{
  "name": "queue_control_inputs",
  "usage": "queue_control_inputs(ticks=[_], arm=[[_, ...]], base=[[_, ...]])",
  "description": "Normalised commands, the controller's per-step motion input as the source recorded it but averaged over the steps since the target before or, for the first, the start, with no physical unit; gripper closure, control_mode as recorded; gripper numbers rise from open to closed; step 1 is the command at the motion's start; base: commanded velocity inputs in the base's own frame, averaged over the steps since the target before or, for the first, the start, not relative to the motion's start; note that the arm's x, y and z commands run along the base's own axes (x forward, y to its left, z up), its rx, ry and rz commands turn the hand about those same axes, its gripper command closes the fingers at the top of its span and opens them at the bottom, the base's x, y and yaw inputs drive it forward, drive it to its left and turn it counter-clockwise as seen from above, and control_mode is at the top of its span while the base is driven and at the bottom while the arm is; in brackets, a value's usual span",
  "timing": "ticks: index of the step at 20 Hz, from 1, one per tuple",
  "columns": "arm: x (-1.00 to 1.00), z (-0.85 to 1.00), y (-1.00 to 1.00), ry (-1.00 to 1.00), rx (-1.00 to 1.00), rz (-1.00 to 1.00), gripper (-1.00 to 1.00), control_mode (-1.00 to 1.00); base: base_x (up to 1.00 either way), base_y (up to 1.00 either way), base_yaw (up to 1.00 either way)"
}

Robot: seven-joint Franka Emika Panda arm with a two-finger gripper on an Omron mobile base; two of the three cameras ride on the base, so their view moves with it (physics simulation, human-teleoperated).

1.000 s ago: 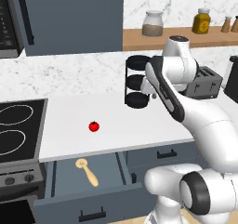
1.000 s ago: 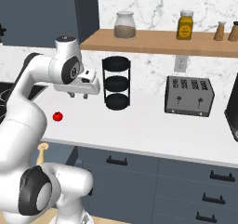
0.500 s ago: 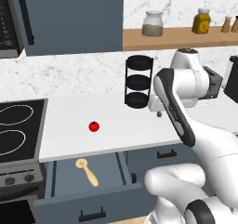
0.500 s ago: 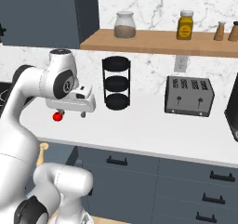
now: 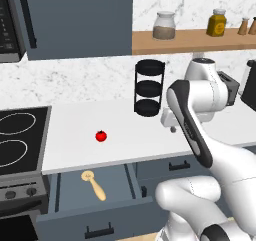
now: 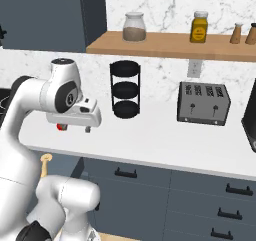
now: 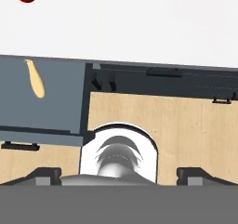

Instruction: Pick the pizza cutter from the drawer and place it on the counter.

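two-finger gripper [image 5: 172, 126] hangs above the smooth white counter [image 5: 75, 135], fingers parted and holding nothing. small tan pizza cutter [image 5: 93, 184] lies in the open slate-blue drawer [image 5: 70, 195], below and left of it, handle angled toward the drawer front. hand view adds the wooden floor [image 7: 186, 135]; a red tomato [image 5: 101, 135] sits on the counter behind the drawer.

No legible text, label, brand, number or sign appeared on any surface; the shelf jars, toaster and cabinet fronts carried no markings that could be read.
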Motion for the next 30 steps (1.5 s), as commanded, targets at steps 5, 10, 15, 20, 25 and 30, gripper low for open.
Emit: queue_control_inputs(ticks=[5, 10, 15, 20, 25, 30], arm=[[-0.14, 0.00, -0.02, 0.00, 0.00, 0.00, -1.00, -1.00], [0.00, 0.00, 0.00, 0.00, 0.00, 0.00, -1.00, 1.00], [0.00, 0.00, 0.00, 0.00, 0.00, 0.00, -1.00, 1.00], [0.00, 0.00, 0.00, 0.00, 0.00, 0.00, -1.00, 1.00], [0.00, 0.00, 0.00, 0.00, 0.00, 0.00, -1.00, 1.00], [0.00, 0.00, 0.00, 0.00, 0.00, 0.00, -1.00, 1.00]], base=[[0.00, 0.00, 0.00], [-0.31, -0.45, 0.38], [-0.27, -0.60, 0.72], [-0.20, -0.33, 0.87], [-0.06, -0.11, 0.94], [-0.10, -0.89, 0.58]])
